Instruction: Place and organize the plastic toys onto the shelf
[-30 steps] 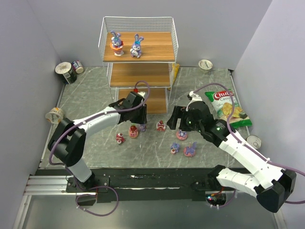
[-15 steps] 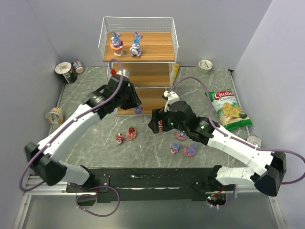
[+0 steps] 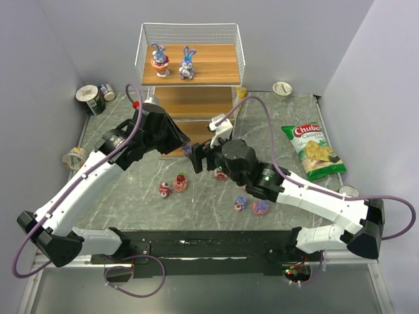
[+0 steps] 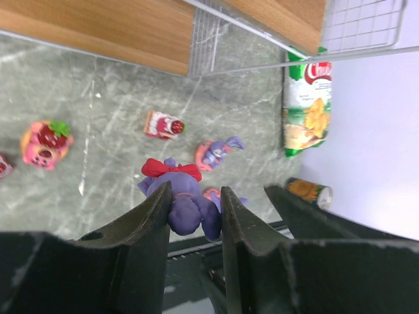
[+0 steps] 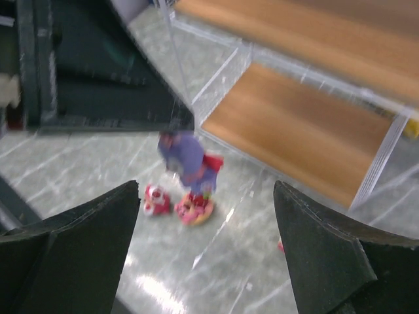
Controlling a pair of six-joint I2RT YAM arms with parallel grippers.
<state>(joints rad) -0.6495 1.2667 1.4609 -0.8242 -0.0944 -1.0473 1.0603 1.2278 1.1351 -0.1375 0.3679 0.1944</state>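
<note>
purple toy (image 4: 186,208) pinched by left tool (image 4: 195,190), seen clearest wrist-side.

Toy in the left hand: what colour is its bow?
Red bow on a purple toy; clearest in the left wrist view.

From above we count two bunnies (image 3: 159,60) (image 3: 187,63) on the top board of the one shelf (image 3: 213,62). One purple toy (image 3: 190,152) is up off the table (image 3: 301,108). Six more little toys (image 3: 165,189) (image 3: 181,182) (image 3: 221,174) (image 3: 240,203) (image 3: 260,208) lie on the table. That makes nine we can see. The shelf has three wooden boards. We also count five cans and cups (image 3: 90,99) (image 3: 107,91) (image 3: 74,157) (image 3: 283,87) (image 3: 349,193), one chip bag (image 3: 313,150) and two robot arms (image 3: 85,183) (image 3: 314,196).
</note>
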